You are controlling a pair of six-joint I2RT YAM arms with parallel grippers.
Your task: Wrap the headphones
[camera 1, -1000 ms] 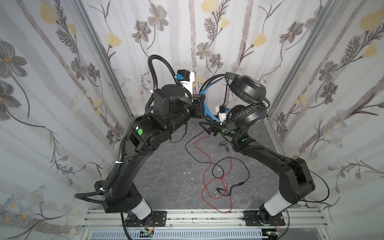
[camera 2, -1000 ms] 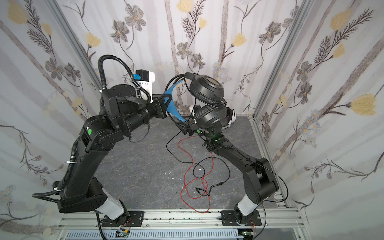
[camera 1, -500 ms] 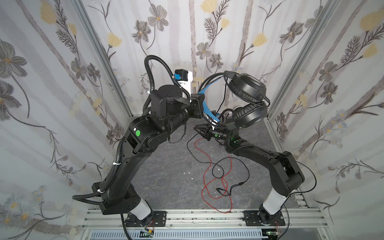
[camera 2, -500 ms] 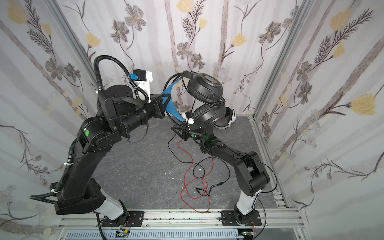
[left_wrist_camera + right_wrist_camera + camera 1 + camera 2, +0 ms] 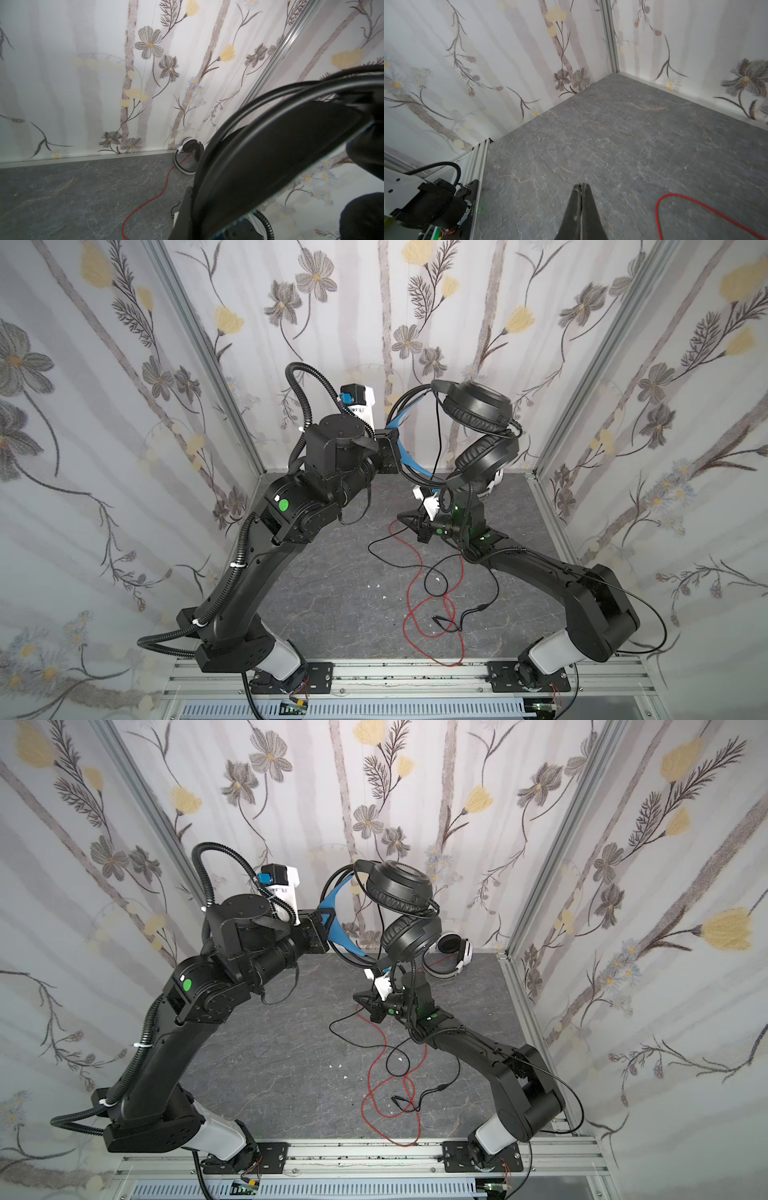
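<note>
The black headphones (image 5: 476,407) hang high at the back, their blue inner headband (image 5: 405,454) clamped in my left gripper (image 5: 394,448), which is shut on it. In the left wrist view the black headphones' band (image 5: 270,145) fills the lower right. Their black cable (image 5: 436,435) drops past my right wrist and loops on the table. My right gripper (image 5: 400,517) is low over the table below the headphones, pointing left; its jaws (image 5: 581,185) are shut with nothing between them. The white headphones (image 5: 454,950) lie in the back right corner, and their red cable (image 5: 411,585) trails forward.
The red cable (image 5: 374,1085) and the black cable (image 5: 399,1065) cross in loose loops on the grey table (image 5: 332,593) between the arm bases. Floral walls close in on three sides. An aluminium rail (image 5: 395,672) runs along the front edge.
My right gripper has closed from open and moved down, away from the black headphones. The left arm has shifted slightly left, still holding the headband.
</note>
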